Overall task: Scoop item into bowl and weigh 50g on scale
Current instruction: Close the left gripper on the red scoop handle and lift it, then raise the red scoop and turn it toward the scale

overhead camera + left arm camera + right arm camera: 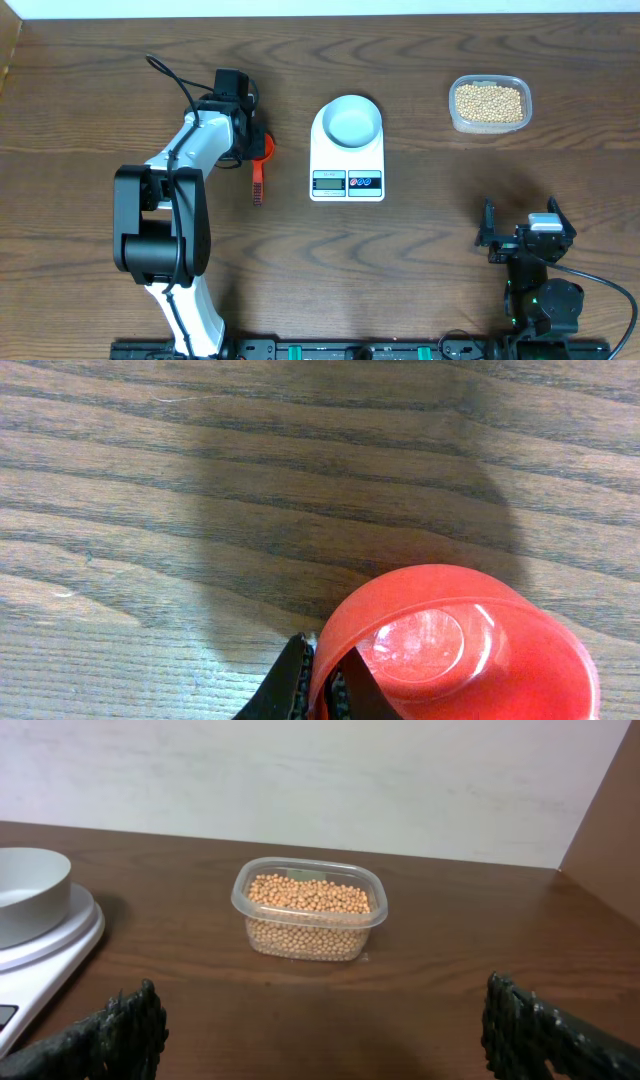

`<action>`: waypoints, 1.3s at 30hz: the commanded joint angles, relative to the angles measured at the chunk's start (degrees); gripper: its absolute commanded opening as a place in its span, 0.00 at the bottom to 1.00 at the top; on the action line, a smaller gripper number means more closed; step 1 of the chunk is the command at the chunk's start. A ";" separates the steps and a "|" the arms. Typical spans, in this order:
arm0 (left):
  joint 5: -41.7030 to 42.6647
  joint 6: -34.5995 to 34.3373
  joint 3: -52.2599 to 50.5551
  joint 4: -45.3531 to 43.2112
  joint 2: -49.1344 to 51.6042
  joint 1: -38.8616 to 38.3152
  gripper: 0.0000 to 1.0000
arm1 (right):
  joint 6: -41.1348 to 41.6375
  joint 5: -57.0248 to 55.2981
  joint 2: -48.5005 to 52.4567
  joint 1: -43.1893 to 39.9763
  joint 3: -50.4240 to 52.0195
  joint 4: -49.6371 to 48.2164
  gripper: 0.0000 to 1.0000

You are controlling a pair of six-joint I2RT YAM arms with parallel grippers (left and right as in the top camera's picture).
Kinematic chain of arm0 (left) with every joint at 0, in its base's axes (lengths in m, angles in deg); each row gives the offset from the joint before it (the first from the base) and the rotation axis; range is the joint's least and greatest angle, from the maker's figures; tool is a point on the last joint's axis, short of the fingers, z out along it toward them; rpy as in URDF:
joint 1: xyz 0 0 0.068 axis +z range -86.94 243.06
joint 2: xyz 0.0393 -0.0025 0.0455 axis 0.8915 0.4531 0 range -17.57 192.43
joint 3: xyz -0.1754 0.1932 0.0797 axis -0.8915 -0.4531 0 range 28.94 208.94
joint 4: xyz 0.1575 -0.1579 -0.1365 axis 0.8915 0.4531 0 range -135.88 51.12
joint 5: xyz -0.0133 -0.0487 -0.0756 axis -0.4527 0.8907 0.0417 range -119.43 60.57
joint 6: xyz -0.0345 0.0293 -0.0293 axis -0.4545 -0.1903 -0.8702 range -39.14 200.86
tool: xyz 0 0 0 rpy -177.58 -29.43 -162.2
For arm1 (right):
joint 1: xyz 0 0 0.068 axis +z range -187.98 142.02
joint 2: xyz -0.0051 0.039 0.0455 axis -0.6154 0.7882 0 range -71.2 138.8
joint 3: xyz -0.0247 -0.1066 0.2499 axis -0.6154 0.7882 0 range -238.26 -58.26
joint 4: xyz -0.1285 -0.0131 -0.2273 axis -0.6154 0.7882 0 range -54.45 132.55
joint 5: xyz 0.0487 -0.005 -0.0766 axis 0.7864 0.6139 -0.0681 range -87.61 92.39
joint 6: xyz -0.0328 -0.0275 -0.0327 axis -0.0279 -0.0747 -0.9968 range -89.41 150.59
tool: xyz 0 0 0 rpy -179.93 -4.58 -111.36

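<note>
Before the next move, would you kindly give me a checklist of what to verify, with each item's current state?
1. Bowl seated on scale: ok.
2. Bowl empty before scooping: ok.
3. Beans available in clear tub: ok.
4. Left gripper at red scoop: ok; jaws clamped firmly on it: cannot tell.
5. Right gripper with jaws open, short of the tub: ok.
6. Scale display reads zero: cannot tell.
</note>
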 commanded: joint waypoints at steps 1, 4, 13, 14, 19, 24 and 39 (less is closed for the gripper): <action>-0.50 0.15 0.96 0.15 0.37 0.02 0.07 | -0.74 0.15 -0.02 0.50 0.07 0.24 0.99; -0.50 0.15 0.96 0.15 -0.44 0.02 0.07 | -0.74 0.15 -0.02 0.50 0.07 0.24 0.99; -0.50 0.15 0.96 0.24 -5.46 0.02 0.07 | -0.74 0.15 -0.02 0.50 0.07 0.24 0.99; -0.50 0.15 0.96 0.24 -6.01 0.02 0.07 | -0.74 0.15 -0.02 0.50 0.07 0.24 0.99; -0.50 0.15 0.96 0.28 -9.03 0.02 0.07 | -0.74 0.15 -0.02 0.50 0.07 0.24 0.99; -0.50 0.15 0.96 1.01 -12.48 0.02 0.07 | -0.74 0.15 -0.02 0.50 0.07 0.24 0.99; -0.50 0.13 0.96 2.60 -20.92 0.02 0.07 | -0.74 0.15 -0.02 0.50 0.07 0.24 0.99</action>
